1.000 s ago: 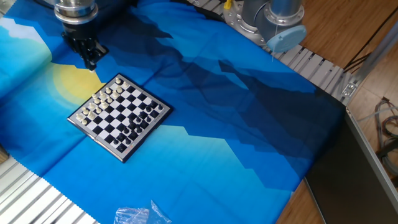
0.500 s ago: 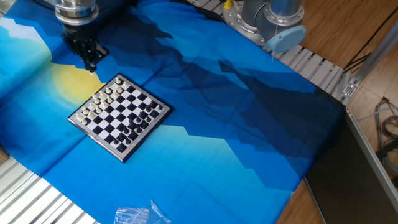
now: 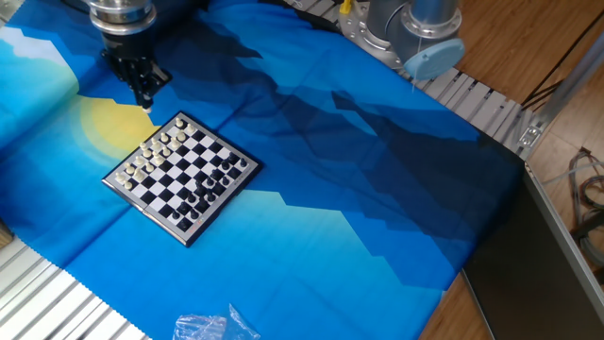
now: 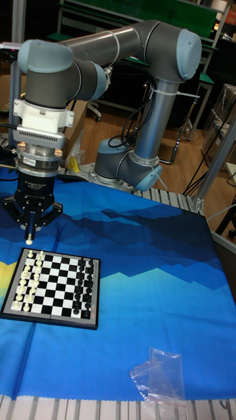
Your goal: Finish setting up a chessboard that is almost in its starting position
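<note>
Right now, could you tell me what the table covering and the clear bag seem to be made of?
The table covering looks like matte printed fabric: it creases and drapes. The clear bag looks like thin glossy plastic film: transparent, crumpled, with glints.

This is a robotics lab or workshop. A grey industrial robot arm [image 4: 131, 52] is bolted at the far edge of a surface [image 3: 491, 109] built from ribbed aluminium rails, which a blue printed cloth [image 3: 359, 189] covers. Behind it stand metal-framed workbenches [image 4: 131, 13] with green tops on a wooden floor [image 3: 528, 38], and black cables [image 3: 557, 76] trail across that floor.
</note>
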Controlling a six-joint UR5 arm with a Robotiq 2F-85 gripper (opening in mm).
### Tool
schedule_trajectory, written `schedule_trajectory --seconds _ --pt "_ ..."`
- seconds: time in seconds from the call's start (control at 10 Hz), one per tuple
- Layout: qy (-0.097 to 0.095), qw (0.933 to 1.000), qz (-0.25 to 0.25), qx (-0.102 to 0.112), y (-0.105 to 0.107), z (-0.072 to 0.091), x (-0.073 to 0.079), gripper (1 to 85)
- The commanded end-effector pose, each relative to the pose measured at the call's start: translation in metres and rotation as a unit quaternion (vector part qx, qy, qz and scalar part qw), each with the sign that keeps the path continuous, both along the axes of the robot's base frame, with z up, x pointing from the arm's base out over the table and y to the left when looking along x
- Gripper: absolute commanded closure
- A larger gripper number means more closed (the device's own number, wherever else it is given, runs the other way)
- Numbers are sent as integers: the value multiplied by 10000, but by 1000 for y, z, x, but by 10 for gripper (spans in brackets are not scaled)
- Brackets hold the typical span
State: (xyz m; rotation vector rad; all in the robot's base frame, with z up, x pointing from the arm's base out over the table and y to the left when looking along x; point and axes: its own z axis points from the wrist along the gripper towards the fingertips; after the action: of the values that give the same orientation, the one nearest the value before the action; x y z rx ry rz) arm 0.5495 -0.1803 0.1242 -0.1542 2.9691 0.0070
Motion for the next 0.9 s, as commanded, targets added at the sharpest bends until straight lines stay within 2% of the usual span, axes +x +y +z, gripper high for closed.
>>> schedule_trajectory --seconds 0.0,0.3,0.8 --pt "-96 9999 -68 49 2 -4 -1 803" --pt "-166 9998 -17 70 -3 -14 0 797" --pt "-148 9997 -123 167 2 -33 -4 797"
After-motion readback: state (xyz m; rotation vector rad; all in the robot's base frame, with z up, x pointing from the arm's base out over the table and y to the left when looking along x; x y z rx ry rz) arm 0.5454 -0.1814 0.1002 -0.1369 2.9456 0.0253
